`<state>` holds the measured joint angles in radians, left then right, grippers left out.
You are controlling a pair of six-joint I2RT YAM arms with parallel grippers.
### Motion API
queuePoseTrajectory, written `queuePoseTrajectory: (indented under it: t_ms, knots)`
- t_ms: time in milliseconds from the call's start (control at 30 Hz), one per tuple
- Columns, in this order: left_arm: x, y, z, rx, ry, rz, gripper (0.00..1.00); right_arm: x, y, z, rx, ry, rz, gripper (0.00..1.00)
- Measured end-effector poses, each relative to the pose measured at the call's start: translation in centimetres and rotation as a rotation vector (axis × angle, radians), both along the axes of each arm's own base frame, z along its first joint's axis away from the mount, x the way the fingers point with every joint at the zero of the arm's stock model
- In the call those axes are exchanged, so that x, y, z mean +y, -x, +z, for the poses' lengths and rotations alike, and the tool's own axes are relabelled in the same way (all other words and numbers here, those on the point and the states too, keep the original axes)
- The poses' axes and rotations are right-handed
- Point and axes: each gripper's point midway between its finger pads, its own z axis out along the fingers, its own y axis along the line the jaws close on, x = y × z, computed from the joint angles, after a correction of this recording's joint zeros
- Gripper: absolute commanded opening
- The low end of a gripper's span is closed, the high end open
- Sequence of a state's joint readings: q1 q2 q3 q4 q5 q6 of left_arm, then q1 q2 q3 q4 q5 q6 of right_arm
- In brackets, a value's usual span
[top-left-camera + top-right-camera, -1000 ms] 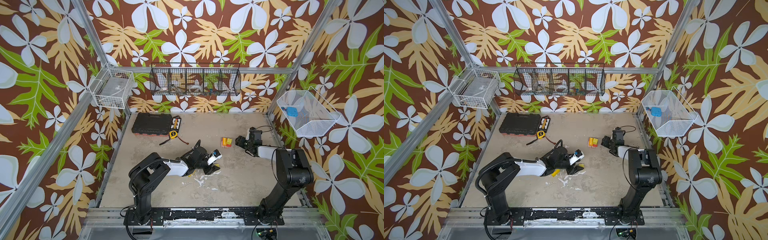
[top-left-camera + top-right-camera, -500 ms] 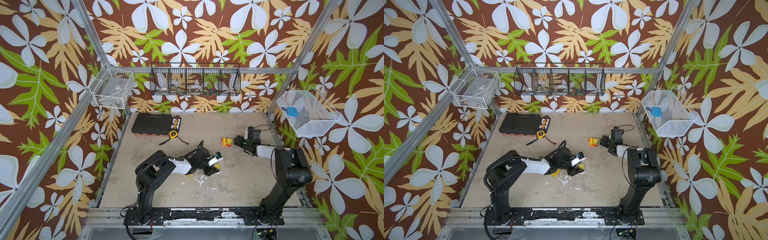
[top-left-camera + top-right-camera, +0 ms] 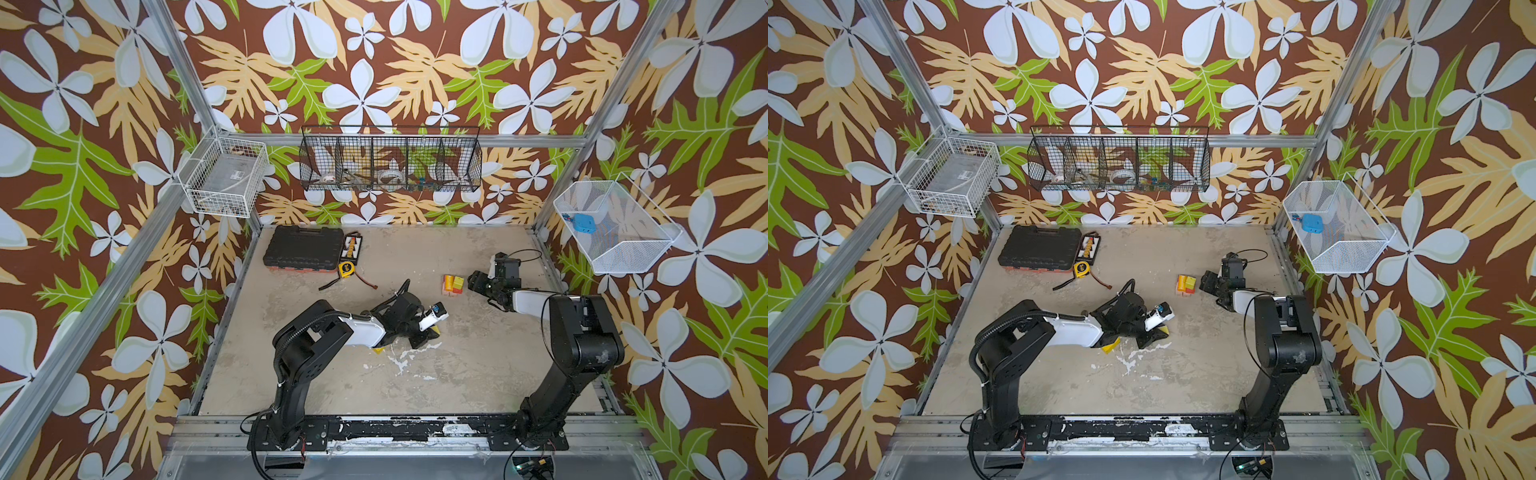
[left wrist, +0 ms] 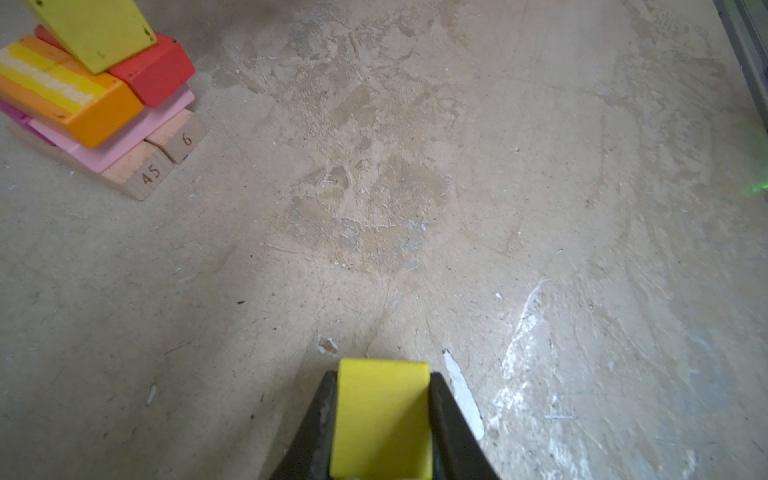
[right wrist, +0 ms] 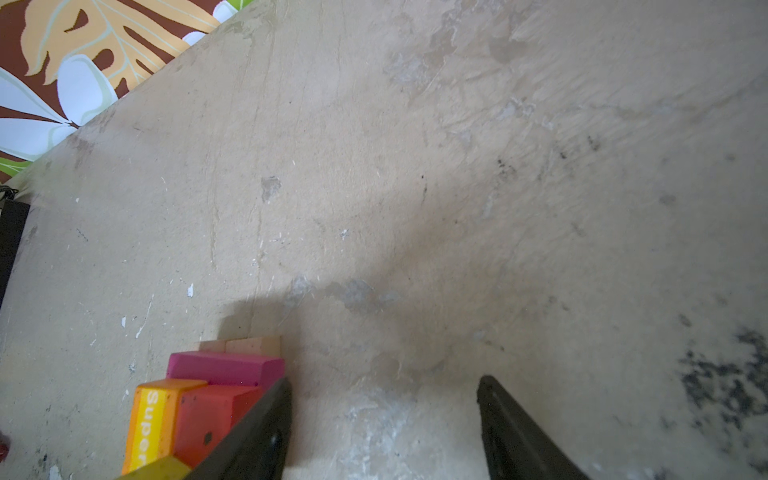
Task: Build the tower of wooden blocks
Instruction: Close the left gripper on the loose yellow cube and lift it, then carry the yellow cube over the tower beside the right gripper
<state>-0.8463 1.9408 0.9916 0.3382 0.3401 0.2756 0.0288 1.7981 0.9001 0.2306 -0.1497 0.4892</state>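
tower [image 5: 224, 368], end effector [image 5: 385, 380] spread beside

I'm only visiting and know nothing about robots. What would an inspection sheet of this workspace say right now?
Surface: worn beige table, white scuffs.
Job's things: short tower; yellow block; another yellow piece under the left arm.
Clutter: black case, tape measure.
Grippers: left gripper, fingers closed on yellow block; right gripper open beside tower.
Cables: cable sleeve on left arm; loose cord near tape measure.
Surroundings: floral walls; white basket, black basket, mesh basket holding a blue item.
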Motion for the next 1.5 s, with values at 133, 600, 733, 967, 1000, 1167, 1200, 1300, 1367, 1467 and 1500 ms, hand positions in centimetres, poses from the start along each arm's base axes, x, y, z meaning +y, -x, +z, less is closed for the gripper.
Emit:
queuePoseTrajectory:
  t_ms: [133, 600, 733, 967, 1000, 1167, 1200, 1300, 1367, 1467, 1500]
  knots:
    - [-0.6, -1.4, 2.9, -0.081, 0.010, -0.003, 0.00, 0.0, 0.0, 0.0, 0.000, 0.000, 0.000, 0.70]
    - [-3.5, -14.4, 12.8, -0.393, 0.004, -0.078, 0.00, 0.0, 0.1, 0.0, -0.001, 0.000, 0.001, 0.71]
    - [-3.8, -17.5, 12.8, -0.435, -0.028, -0.106, 0.00, 0.0, 0.1, 0.0, -0.001, 0.000, 0.000, 0.71]
    - [-2.8, -17.3, 10.6, -0.451, -0.082, -0.246, 0.00, 0.0, 0.1, 0.0, -0.001, 0.000, 0.001, 0.71]
    - [-2.8, -16.8, 9.8, -0.438, -0.092, -0.279, 0.00, 0.0, 0.1, 0.0, -0.001, 0.000, 0.001, 0.71]
    - [-4.0, -16.2, 9.2, -0.402, -0.083, -0.378, 0.00, 0.0, 0.1, 0.0, -0.001, 0.000, 0.001, 0.71]
    - [-4.3, -16.2, 9.3, -0.405, -0.080, -0.391, 0.00, 0.0, 0.1, 0.0, -0.001, 0.000, 0.001, 0.71]
    - [-4.3, -15.9, 8.4, -0.369, -0.083, -0.408, 0.00, 0.0, 0.1, 0.0, -0.001, 0.000, 0.001, 0.71]
    - [-4.3, -15.7, 7.6, -0.342, -0.090, -0.415, 0.00, 0.0, 0.1, 0.0, -0.001, 0.000, 0.001, 0.71]
    - [-4.3, -15.4, 6.8, -0.314, -0.089, -0.427, 0.00, 0.0, 0.1, 0.0, -0.001, 0.000, 0.001, 0.71]
    - [-4.4, -15.4, 6.7, -0.311, -0.086, -0.429, 0.00, 0.0, 0.1, 0.0, -0.001, 0.000, 0.001, 0.71]
